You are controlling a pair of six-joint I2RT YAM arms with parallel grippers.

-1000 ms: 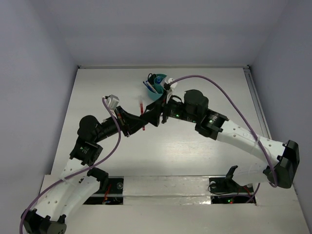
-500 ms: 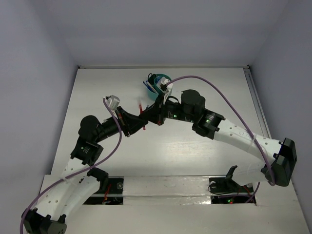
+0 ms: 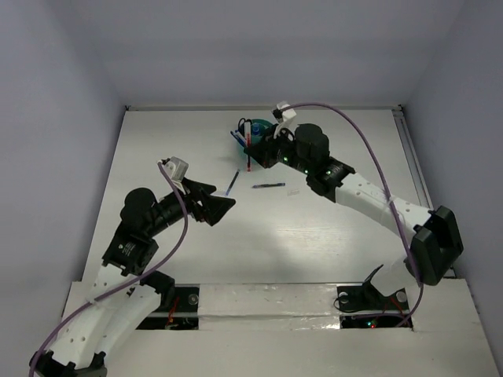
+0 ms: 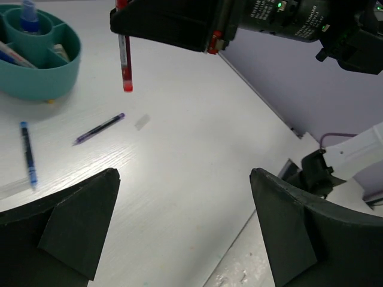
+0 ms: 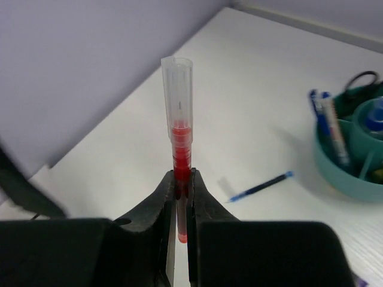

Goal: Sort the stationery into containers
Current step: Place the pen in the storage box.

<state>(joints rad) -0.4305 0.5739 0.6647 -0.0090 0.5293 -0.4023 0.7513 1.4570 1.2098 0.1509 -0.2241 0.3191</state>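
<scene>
My right gripper (image 5: 182,179) is shut on a red pen (image 5: 178,119) with a clear cap, gripping it near its middle. In the top view the red pen (image 3: 248,151) hangs off the table, just in front of the teal cup (image 3: 256,130). The right gripper (image 3: 255,149) sits beside that cup. My left gripper (image 4: 184,176) is open and empty, well above bare table, and in the top view this left gripper (image 3: 223,206) lies nearer and to the left. A blue pen (image 3: 231,184), a dark pen (image 3: 268,186) and a tiny pale bit (image 3: 293,192) lie on the table.
The teal cup (image 4: 36,66) holds several pens, a blue-capped item and scissors in its compartments. Purple cables loop above both arms. The table's right rail (image 3: 409,157) and its near edge with the arm bases border the area.
The left gripper has opened and let go of the red pen. The right gripper shut on that pen and carried it towards the cup.
</scene>
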